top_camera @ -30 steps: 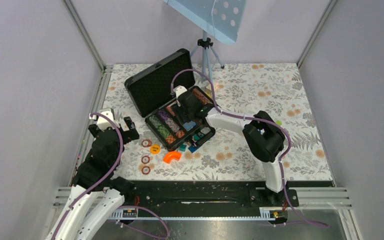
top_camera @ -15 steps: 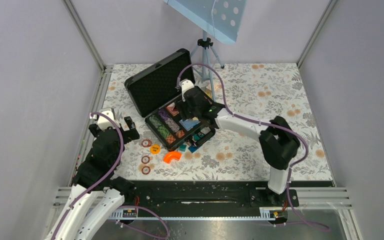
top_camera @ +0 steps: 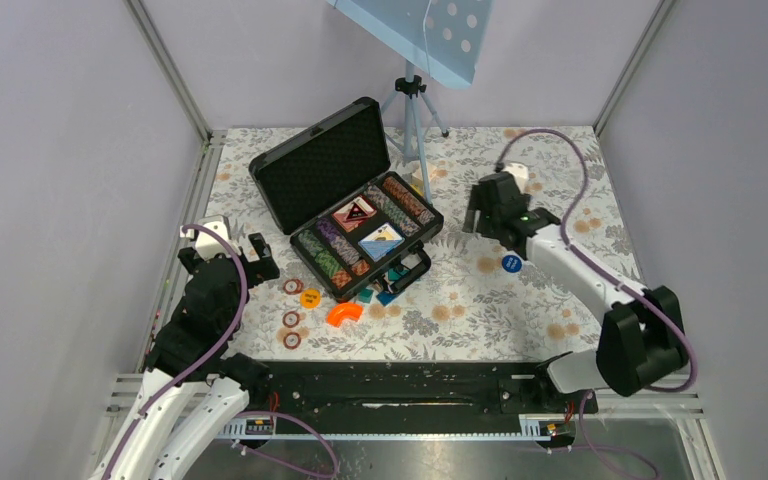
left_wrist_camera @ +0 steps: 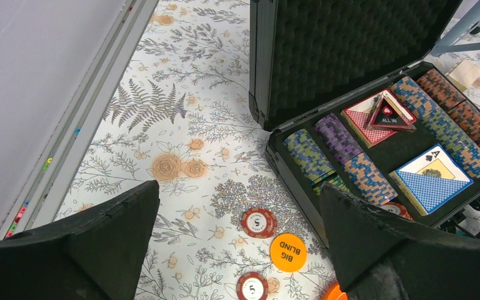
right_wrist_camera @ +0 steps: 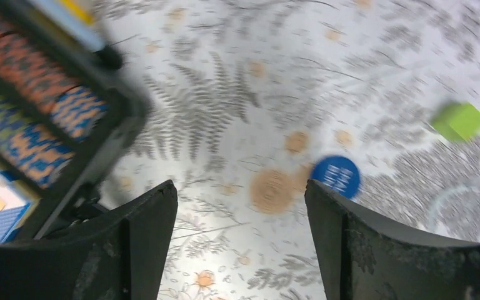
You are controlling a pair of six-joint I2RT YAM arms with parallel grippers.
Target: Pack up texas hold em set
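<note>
Mostly packed, at a guess, with the case (top_camera: 315,185) open on the desk (top_camera: 460,320). Found the blue chip (right_wrist_camera: 335,177) there just beside the right fingers (right_wrist_camera: 240,194), spread and empty, well apart from the left fingers (left_wrist_camera: 237,194), equally spread, empty.

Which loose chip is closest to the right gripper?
The blue chip, alone right of the briefcase, beside the right gripper. The red chips and orange chip lie on its other side.
</note>
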